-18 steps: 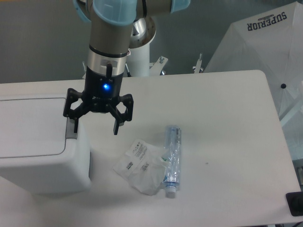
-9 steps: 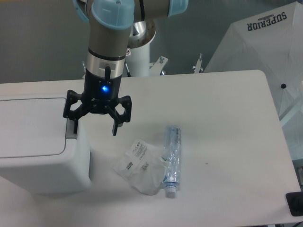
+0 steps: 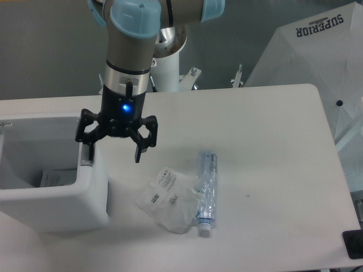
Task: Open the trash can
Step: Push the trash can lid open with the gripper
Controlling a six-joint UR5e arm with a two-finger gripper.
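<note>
**Bin stands open, end effector spread at its tab**

Fixed-camera view shows the large white boxy plastic trash can (image 3: 54,192) at the left end of the white counter (image 3: 266,147), partly cut by the frame edge. Its top is open: the hollow inside is visible, with a pale paper-like item lying at the bottom. The lid itself cannot be made out. The black two-finger end effector (image 3: 115,148) hangs over the bin's right rim with its fingers spread wide and nothing between them; one finger reaches down at the small grey push tab (image 3: 86,156) on that rim, though contact cannot be confirmed, and the other hangs over bare counter just right of the bin.

Right of the bin lie a crumpled clear plastic bag (image 3: 166,199) with white labels and, touching it on its far side, a crushed clear plastic bottle (image 3: 206,191).

Judging by the exposed interior, the pressing step looks done and the task essentially complete. The next move would call for lifting straight up, clear of the rim, without catching the tab or nudging the bin.
</note>
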